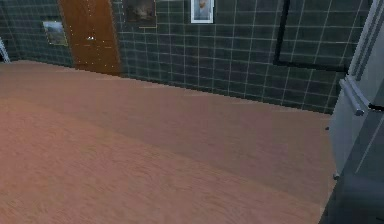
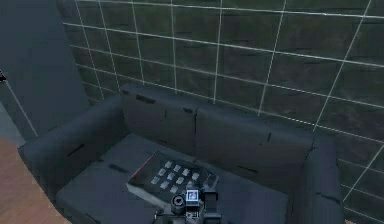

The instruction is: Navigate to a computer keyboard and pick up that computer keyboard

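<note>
So the keyboard is in the arm side view. It's a dark slab with rows of pale keys, lying flat on the seat of a dark sofa, a bit left of the seat's middle. The sofa backs onto a dark tiled wall.

At the bottom edge of that view, just below the keyboard's near end, there's a white marker square with the jaws' dark body around it. The keyboard lies on the seat right there, so I can't tell how the jaws stand or whether they've got anything. I also can't tell if they're touching it or just over it.

There's a small reddish-brown bit on the seat just left of the keyboard. Honestly it's too small to say what it is. A tall grey panel fills the left side, with a corner of wood floor below it.

The forward view gets the room instead. There's a wide stretch of wood floor and the same kind of tiled wall. A wooden door sits at the top left, with a few framed pictures up high and a dark pane to the right. A grey upright thing sits at the right edge, maybe the same as that grey panel.
</note>
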